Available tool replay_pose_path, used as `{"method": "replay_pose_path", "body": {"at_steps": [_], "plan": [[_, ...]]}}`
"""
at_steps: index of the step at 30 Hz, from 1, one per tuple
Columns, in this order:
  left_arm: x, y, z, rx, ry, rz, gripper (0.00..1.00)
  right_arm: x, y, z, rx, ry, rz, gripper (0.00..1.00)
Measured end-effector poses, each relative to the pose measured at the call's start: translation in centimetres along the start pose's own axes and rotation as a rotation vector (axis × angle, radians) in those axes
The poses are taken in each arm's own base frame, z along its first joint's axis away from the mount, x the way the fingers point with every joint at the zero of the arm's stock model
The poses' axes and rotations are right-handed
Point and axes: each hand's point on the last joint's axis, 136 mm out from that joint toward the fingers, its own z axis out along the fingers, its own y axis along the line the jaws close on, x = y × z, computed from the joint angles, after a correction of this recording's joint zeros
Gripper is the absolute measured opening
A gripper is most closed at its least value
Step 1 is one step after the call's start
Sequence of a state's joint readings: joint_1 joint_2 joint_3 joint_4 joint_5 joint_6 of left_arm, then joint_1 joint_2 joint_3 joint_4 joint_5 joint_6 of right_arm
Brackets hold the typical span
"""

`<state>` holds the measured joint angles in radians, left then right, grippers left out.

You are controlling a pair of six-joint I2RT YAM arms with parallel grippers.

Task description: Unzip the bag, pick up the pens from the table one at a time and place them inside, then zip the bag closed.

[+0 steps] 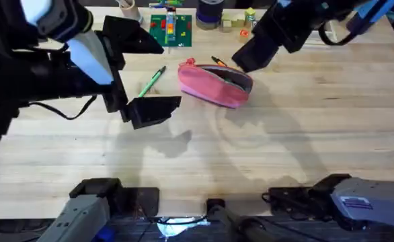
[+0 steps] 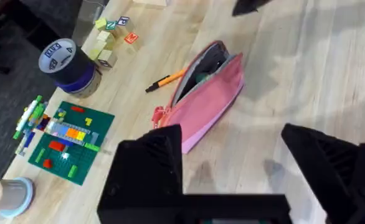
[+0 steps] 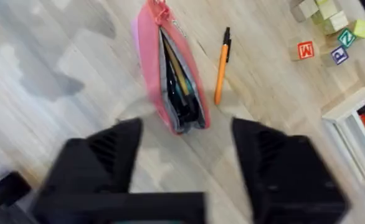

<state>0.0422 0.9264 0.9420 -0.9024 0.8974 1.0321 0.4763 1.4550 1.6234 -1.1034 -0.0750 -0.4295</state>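
The pink bag [image 1: 214, 85] lies at the middle of the table [image 1: 264, 154], its zipper open. Dark and green items show inside it [image 3: 181, 93]. A green pen [image 1: 151, 82] lies to the bag's left. The orange pen [image 1: 218, 62] rests just behind the bag, also seen in the wrist views [image 2: 167, 81] [image 3: 221, 65]. My left gripper [image 1: 159, 75] hovers open above the green pen, facing the bag [image 2: 210, 99]. Over the bag's far right end my right gripper [image 1: 249, 55] is open too, holding nothing [image 3: 185, 155].
A green brick baseplate [image 1: 171, 30] with coloured bricks, a roll of tape [image 2: 67, 62] and letter blocks [image 2: 111, 40] stand along the far edge. A white box [image 3: 357, 118] sits near the blocks. Bare wood stretches in front of the bag.
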Motion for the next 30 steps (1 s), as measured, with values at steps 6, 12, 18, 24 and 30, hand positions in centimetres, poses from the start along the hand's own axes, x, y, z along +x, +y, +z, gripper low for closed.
{"method": "replay_pose_path", "body": {"at_steps": [6,12,18,24,30], "plan": [[0.0,0.0,0.0,0.000,0.000,0.000,0.993,0.3,-0.1,2.0,-0.022,0.048,-0.008,0.208],[0.0,0.0,0.0,0.000,0.000,0.000,0.993,0.9,-0.1,4.7,-0.054,0.115,-0.006,0.031],[0.0,0.0,0.0,0.000,0.000,0.000,0.993,0.8,-0.4,6.6,-0.067,0.135,-0.046,0.032],[0.0,0.0,0.0,0.000,0.000,0.000,0.993,0.0,-0.9,7.9,-0.060,0.115,-0.093,0.032],[0.0,0.0,0.0,0.000,0.000,0.000,0.993,0.2,-0.6,9.5,-0.095,0.131,-0.103,0.032]]}}
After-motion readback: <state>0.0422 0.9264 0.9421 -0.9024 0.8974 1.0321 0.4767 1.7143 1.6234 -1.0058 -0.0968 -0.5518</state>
